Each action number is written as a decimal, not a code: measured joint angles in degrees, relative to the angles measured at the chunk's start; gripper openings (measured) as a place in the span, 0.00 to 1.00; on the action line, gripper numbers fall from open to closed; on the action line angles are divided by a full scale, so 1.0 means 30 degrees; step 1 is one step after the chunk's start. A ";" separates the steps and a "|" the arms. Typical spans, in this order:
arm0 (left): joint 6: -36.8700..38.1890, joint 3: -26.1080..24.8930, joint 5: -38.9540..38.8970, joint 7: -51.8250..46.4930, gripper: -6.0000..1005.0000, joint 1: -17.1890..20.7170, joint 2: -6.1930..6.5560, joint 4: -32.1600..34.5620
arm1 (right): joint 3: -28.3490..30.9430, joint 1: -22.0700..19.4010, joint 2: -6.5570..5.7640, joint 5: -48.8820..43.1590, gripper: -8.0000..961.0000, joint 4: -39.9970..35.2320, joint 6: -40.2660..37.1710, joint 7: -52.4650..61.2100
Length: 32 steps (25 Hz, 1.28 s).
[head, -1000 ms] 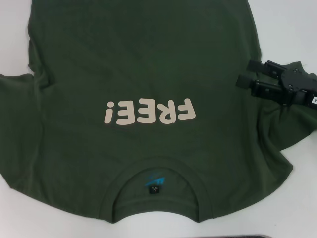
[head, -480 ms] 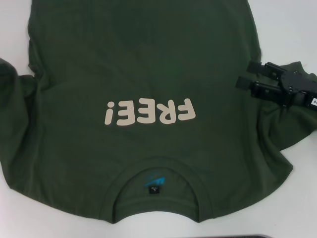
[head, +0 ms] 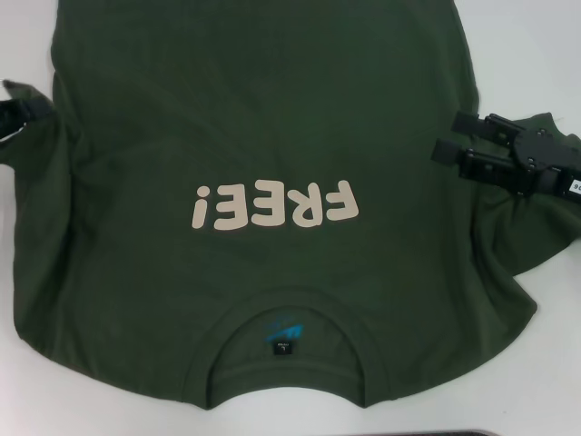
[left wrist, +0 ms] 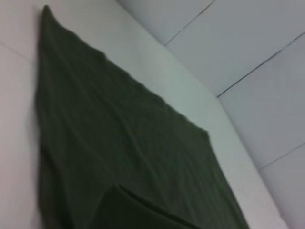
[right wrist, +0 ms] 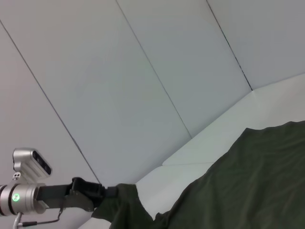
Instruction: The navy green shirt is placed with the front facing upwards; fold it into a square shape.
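Holding the shirt (head: 272,163) face-up on the table (head: 517,54), we see the left gripper (right wrist: 102,194) pinching the left sleeve and the right gripper (head: 458,136) parted, empty, over the right sleeve; uneven lifting may skew the fold.

A white table (head: 526,54) carries a navy green shirt (head: 272,109) spread front up, its pale "FREE!" lettering (head: 272,204) reading upside down in the head view and its ribbed collar (head: 289,304) nearest the robot. The shirt covers most of the surface, leaving bare white at the corners and along the near edge.
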 joint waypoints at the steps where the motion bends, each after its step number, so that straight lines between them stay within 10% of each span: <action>1: 0.0105 0.0000 -0.0119 -0.0002 0.03 -0.0032 -0.0001 -0.0005 | -0.0004 0.0009 -0.0002 -0.0008 0.95 0.0000 0.0001 -0.0002; 32: 0.0320 0.0028 -0.0565 0.1044 0.04 -0.1349 -0.0462 -0.2466 | 0.0003 0.0002 -0.0002 -0.0013 0.95 0.0174 0.0035 -0.0094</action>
